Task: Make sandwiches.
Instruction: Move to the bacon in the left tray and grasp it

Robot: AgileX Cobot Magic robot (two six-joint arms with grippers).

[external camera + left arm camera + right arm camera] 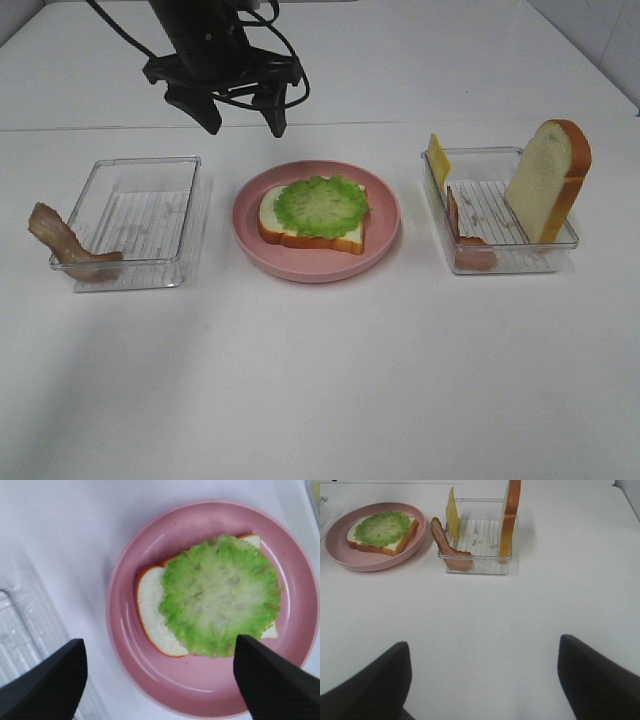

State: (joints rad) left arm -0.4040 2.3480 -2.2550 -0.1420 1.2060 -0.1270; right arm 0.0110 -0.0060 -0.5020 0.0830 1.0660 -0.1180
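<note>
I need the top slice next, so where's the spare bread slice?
In the high view, the spare bread slice stands on edge at the right end of the right-hand tray, opposite the cheese.

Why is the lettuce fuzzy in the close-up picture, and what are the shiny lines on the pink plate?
Left wrist view: the lettuce is probably too near the lens, so it looks soft; the pale streaks on the pink plate are light glare. Exterior high view: everything is sharper, and shadows are faint.

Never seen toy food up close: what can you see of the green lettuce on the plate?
The lettuce is a round, ruffled leaf, bright green with a paler centre, plastic-looking. It lies flat on a white bread slice, covering most of it, on the pink plate. Nothing rests on it.
</note>
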